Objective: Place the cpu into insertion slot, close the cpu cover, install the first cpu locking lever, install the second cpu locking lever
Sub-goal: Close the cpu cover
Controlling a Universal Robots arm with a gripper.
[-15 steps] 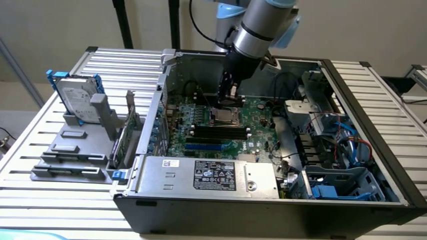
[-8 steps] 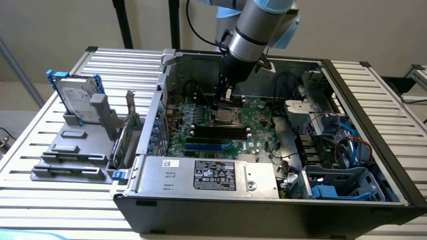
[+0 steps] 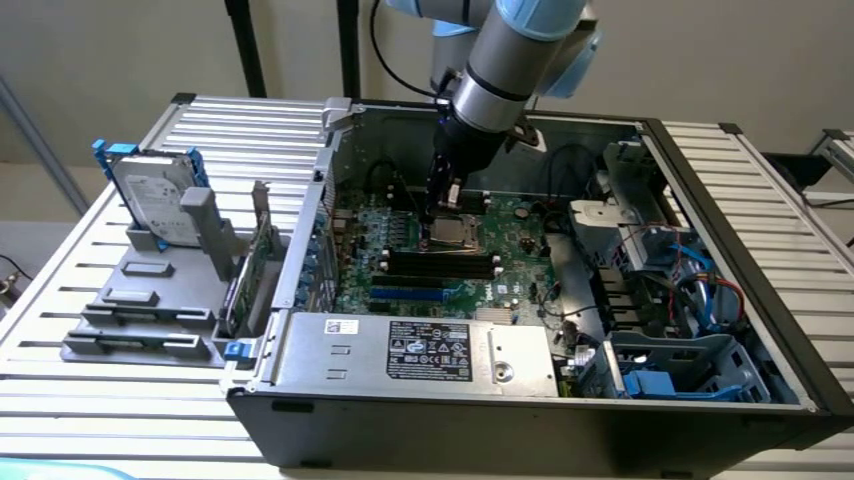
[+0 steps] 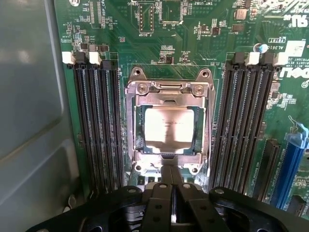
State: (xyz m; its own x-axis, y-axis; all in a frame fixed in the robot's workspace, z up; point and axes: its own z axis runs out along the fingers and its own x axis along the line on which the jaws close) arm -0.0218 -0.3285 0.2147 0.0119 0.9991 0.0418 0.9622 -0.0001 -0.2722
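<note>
The cpu (image 4: 169,124) lies flat in the insertion slot (image 4: 139,126), its silvery top showing through the window of the cpu cover (image 4: 169,90). The cover lies down flat over it. My gripper (image 4: 172,178) is shut with nothing between its fingers, and its tips are at the cover's near edge. In the exterior view the arm reaches down into the open computer case, with the gripper (image 3: 431,222) at the cpu socket (image 3: 458,235). I cannot tell the locking levers apart from the socket's metal frame.
Black memory slots (image 4: 96,130) (image 4: 241,125) flank the socket, and a blue card slot (image 4: 289,164) lies beyond. The grey case wall (image 4: 29,121) is close by. A power supply (image 3: 414,350) and cables (image 3: 667,270) fill the case. A hard drive (image 3: 154,195) stands outside.
</note>
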